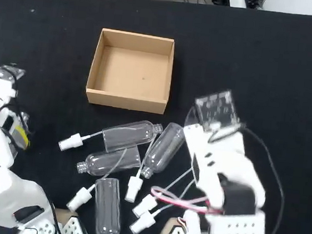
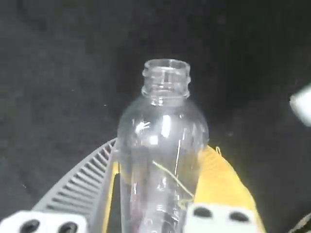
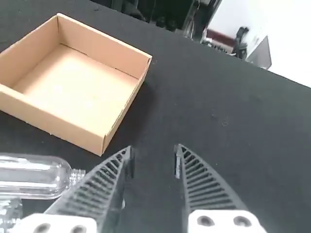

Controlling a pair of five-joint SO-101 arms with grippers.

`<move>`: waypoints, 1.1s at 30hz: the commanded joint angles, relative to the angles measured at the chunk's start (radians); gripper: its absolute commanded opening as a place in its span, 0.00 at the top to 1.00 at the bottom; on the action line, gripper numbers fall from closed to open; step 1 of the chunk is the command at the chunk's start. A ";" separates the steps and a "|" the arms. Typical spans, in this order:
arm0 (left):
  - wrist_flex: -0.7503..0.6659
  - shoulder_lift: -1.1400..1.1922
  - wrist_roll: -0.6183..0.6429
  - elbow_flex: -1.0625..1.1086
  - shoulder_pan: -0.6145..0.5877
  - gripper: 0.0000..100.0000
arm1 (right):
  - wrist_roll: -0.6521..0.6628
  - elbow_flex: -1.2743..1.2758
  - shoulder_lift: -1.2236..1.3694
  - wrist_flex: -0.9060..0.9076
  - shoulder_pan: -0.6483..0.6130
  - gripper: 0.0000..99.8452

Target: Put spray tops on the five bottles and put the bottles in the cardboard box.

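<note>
On the black table point(image 1: 273, 68), the cardboard box point(image 1: 132, 70) stands open and empty, with the loose bottles point(image 1: 164, 146) lying in a cluster just in front of it. The left gripper point(image 2: 163, 158) is clamped around the body of one clear bottle point(image 2: 163, 121), whose threaded neck is bare and points away from the wrist. The right gripper point(image 3: 153, 150) hangs over the table beside the box, its jaws a narrow gap apart with nothing between them. Several spray tops point(image 1: 145, 204) lie among the loose bottles, each trailing a thin tube.

The step in hand is judged to be capping the held bottle. It calls for the right gripper to take a spray top by its head, leaving the tube free to lead. The left arm should hold the neck steady and turned toward the right arm. The tube tip must enter the mouth first, since a bent tube is likely to jam against the rim.
</note>
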 commanded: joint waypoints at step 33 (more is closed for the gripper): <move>-0.273 -0.334 0.971 0.079 0.289 0.97 | -0.565 -0.455 1.164 -0.419 -0.153 0.83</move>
